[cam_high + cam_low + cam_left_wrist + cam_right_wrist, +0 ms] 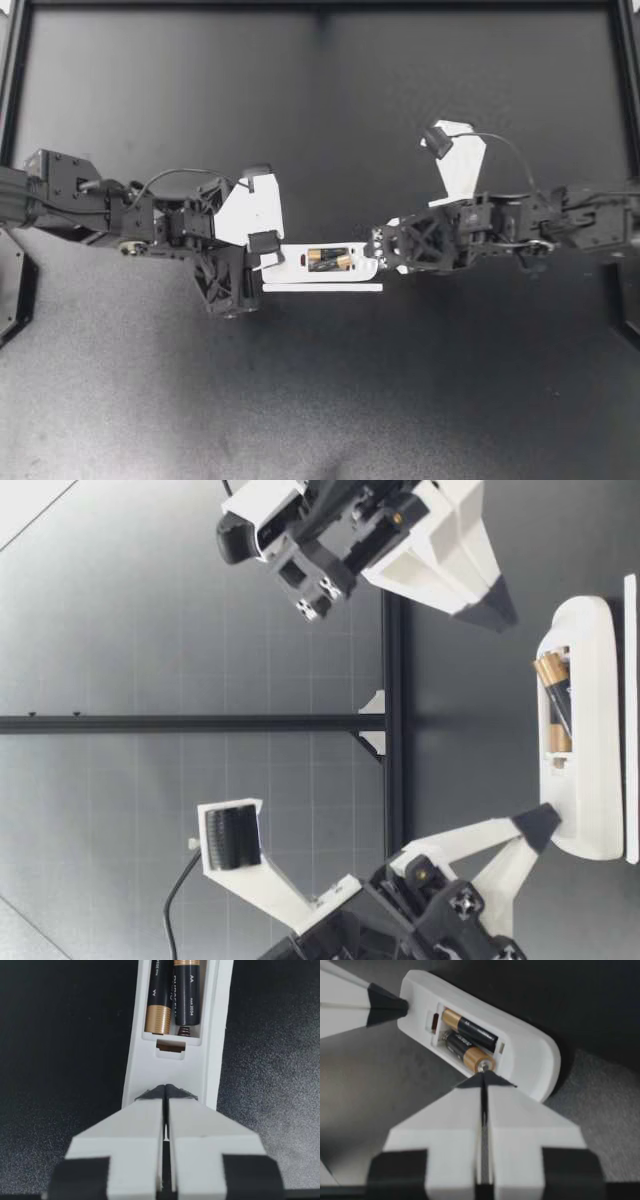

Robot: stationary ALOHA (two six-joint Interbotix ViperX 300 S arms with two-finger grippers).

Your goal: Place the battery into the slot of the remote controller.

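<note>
Two hands met over the dark desk (320,420): my left hand (266,248) and my right hand (372,250) stood at opposite ends of the white remote controller (292,268), which lay flat between them with its slot facing up. Each wrist view showed its own hand's fingers pressed together, gripping nothing. The left tips touched the remote's end just ahead of them. The top view showed a thin white strip (322,288) lying beside the remote, which the left wrist view also caught. The right wrist view put the right tips at the gold end of the nearer battery (470,1052). The low view showed a gap there, and that battery (556,692) tilted, its end toward my right hand raised above the slot's rim. A second battery (470,1027) lay flat beside it.
</note>
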